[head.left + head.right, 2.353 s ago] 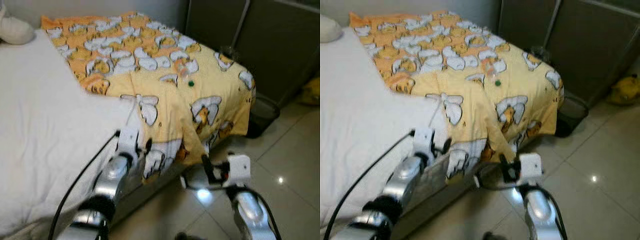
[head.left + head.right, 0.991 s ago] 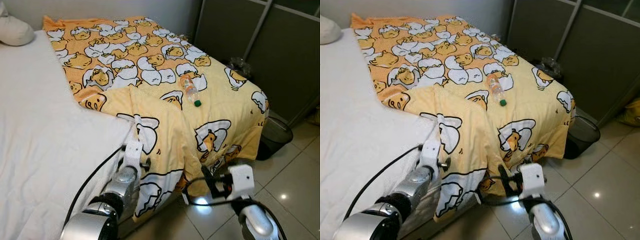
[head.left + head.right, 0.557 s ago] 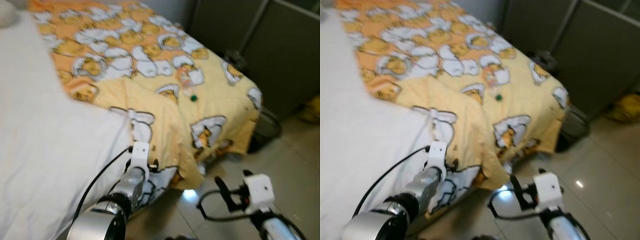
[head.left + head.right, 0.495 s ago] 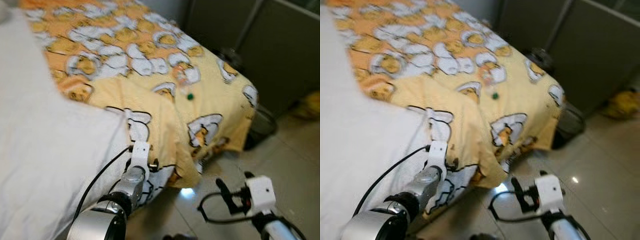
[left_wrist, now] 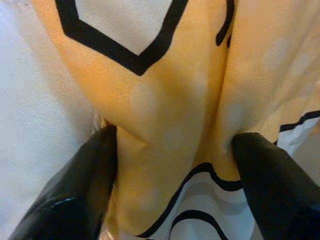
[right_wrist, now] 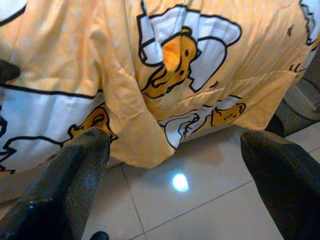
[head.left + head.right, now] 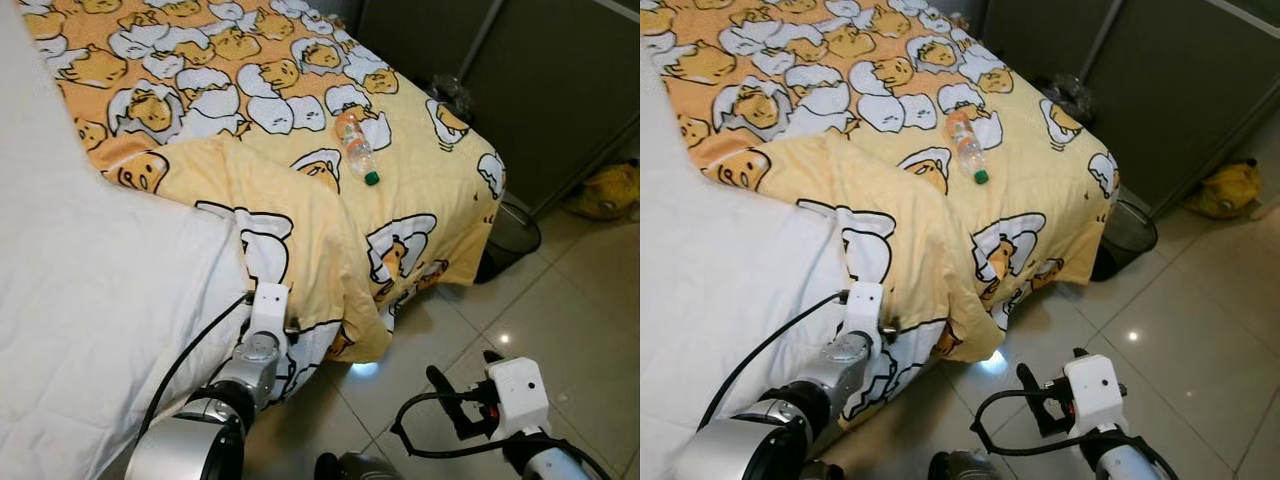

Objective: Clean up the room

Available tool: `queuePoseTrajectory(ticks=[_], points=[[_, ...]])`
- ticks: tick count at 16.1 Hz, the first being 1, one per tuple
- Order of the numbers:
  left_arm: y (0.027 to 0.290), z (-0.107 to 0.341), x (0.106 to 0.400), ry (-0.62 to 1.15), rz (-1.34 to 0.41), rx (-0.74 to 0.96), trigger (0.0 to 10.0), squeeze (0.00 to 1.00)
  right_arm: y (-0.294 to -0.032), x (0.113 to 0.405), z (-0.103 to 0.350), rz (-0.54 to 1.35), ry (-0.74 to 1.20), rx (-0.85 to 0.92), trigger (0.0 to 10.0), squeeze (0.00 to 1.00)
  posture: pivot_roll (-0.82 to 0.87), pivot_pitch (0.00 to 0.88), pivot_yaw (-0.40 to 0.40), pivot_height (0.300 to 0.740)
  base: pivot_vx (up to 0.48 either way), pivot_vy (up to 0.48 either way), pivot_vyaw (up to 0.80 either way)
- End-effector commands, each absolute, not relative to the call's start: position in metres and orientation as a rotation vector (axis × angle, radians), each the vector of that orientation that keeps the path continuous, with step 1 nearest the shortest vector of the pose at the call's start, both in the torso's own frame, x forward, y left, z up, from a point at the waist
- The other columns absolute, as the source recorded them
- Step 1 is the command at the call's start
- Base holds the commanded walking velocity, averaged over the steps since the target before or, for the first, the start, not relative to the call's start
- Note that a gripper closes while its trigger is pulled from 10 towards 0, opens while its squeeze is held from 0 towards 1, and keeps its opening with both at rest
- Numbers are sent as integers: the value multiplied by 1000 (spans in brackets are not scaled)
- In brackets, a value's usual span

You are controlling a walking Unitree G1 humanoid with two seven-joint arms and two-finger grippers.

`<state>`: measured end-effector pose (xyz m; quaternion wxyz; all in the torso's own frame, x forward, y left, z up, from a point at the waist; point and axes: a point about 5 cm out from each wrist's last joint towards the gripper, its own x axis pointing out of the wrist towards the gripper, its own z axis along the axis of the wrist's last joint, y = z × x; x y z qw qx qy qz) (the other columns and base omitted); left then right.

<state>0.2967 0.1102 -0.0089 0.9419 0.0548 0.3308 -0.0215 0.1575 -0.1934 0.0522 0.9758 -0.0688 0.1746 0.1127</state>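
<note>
Blanket (image 7: pixel 330 215), yellow with egg cartoons, draped over the bed (image 7: pixel 90 300) corner.
Left gripper (image 5: pixel 170 165) spread around a hanging blanket fold; right gripper (image 6: pixel 175 165) open above the floor beside the bed.

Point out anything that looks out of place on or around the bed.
A plastic bottle lies on its side on the yellow blanket. The blanket sits askew, its corner drooping toward the floor, and a yellow toy lies on the tiles.

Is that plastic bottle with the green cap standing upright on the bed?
No, the bottle lies on its side on the yellow blanket, with its green cap pointing toward the foot of the bed.
</note>
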Motion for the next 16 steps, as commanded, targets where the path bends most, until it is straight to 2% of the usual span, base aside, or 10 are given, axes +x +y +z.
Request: queuePoseTrajectory(ticks=[1,4,6,8,14,16], points=[[116,-18,289,733,-14,122,0,0,-199,153,53,206,366,-137,10000,0,-260,150,-141,736,0,0,0],[116,-18,288,732,-37,133,0,0,-196,150,51,208,382,-129,10000,0,-251,152,-136,736,0,0,0],[106,-16,289,698,-147,232,0,0,-192,153,50,210,381,-122,10000,0,-241,151,-133,736,0,0,0],[104,-14,291,677,-177,236,0,0,-191,159,49,201,371,-110,10000,0,-223,146,-123,736,0,0,0],[124,-27,278,762,-131,174,0,0,-179,167,42,216,367,-86,10000,0,-181,136,-97,736,0,0,0],[129,-26,280,748,-143,215,0,0,-178,172,40,211,361,-81,10000,0,-159,124,-82,736,0,0,0]])
